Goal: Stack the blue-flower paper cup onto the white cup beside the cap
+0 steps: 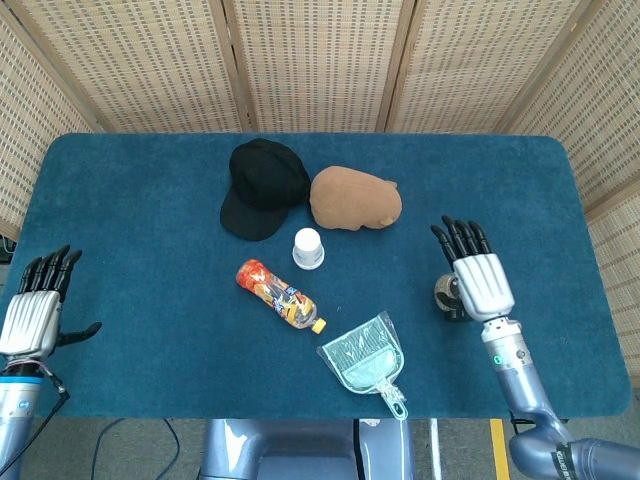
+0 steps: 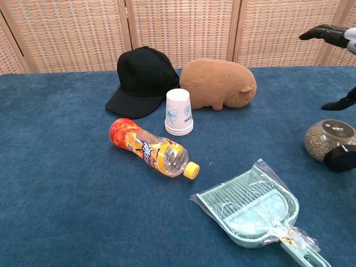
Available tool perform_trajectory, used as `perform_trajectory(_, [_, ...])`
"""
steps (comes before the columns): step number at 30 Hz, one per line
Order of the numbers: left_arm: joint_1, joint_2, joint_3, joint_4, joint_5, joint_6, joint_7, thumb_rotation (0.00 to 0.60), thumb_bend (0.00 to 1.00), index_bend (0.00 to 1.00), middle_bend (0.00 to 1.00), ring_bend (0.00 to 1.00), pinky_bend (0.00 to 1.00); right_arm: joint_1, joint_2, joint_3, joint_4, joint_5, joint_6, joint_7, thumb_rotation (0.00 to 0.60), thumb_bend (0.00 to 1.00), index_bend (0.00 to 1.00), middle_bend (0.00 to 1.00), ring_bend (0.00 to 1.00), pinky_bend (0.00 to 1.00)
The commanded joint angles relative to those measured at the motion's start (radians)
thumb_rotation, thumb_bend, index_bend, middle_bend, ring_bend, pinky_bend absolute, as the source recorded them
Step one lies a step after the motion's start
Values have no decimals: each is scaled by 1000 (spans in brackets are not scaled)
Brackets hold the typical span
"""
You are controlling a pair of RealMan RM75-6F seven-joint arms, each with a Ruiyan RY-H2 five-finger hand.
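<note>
The blue-flower paper cup (image 1: 308,248) (image 2: 178,112) stands upside down, stacked over a white cup whose rim shows at its base, just in front of the black cap (image 1: 260,187) (image 2: 142,80). My right hand (image 1: 473,274) hovers open at the right, fingers spread, above the small jar; in the chest view only its dark fingertips (image 2: 329,34) show at the right edge. My left hand (image 1: 37,304) is open at the table's left front edge, far from the cups. Neither hand holds anything.
A brown plush toy (image 1: 355,198) (image 2: 218,83) lies right of the cap. An orange bottle (image 1: 279,295) (image 2: 151,149) lies on its side in front of the cups. A green dustpan (image 1: 365,360) (image 2: 255,207) sits at the front. A jar of grains (image 1: 447,291) (image 2: 327,137) lies at the right.
</note>
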Motion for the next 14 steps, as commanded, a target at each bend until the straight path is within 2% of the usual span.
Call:
perform_trajectory(1, [4,-17,8,13,-7,2,31,600,77,0,0,0,0,-65,4,-36,45,-31,50,7,600,62,24,0,0,0])
perform_trajectory(6, [17,-30,9,12,1,30,48,600,77,0,0,0,0,-115,16,-60,67,-54,56,38,600,61,24,0,0,0])
perform_trajectory(14, [38,-30,10,11,21,67,40,600,77,0,0,0,0,-178,52,-61,68,-116,93,125,600,61,24,0,0,0])
